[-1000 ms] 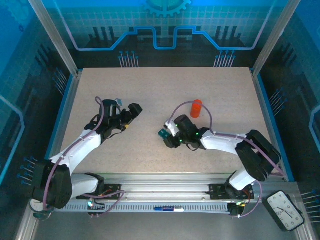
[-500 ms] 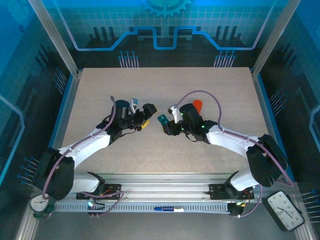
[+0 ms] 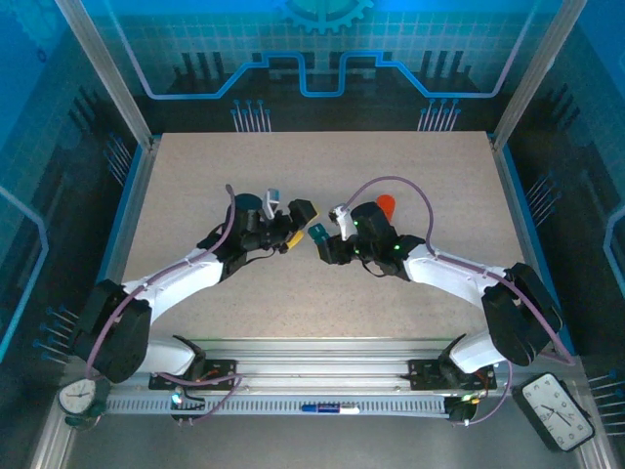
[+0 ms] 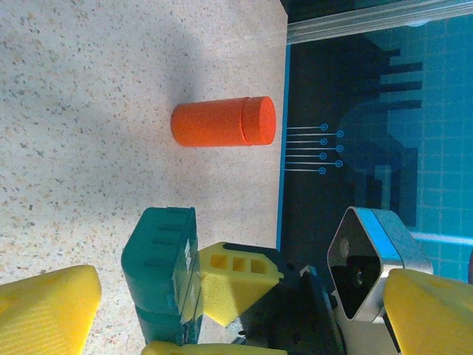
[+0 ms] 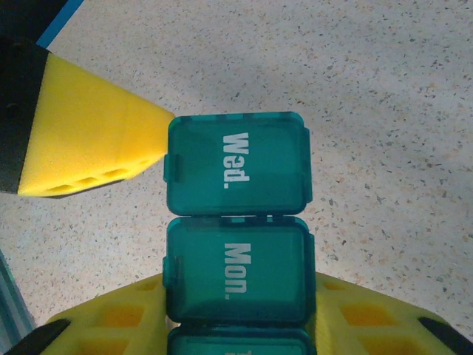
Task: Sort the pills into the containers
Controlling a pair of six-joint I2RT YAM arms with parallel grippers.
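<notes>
My right gripper (image 3: 322, 244) is shut on the dark-teal pill box (image 3: 317, 234), the containers, near the table's middle. In the right wrist view its yellow fingers (image 5: 111, 325) clamp the "Mon." compartment (image 5: 236, 270), and the closed "Wed." lid (image 5: 236, 164) sticks out beyond them. My left gripper (image 3: 297, 225) stands open right beside the box. One of its yellow fingertips (image 5: 89, 148) is just short of the left edge of the "Wed." compartment. In the left wrist view the box (image 4: 159, 270) sits between the left gripper's wide-apart fingers (image 4: 48, 307). The pills are out of view.
An orange cylindrical bottle (image 4: 224, 122) stands upright on the speckled table (image 3: 293, 156), just behind the right arm (image 3: 386, 204). The table's raised blue edge (image 4: 284, 148) runs well away from the bottle.
The left gripper has travelled right to the pill box, staying open. The right gripper carried the box up and toward the centre, then held still.
</notes>
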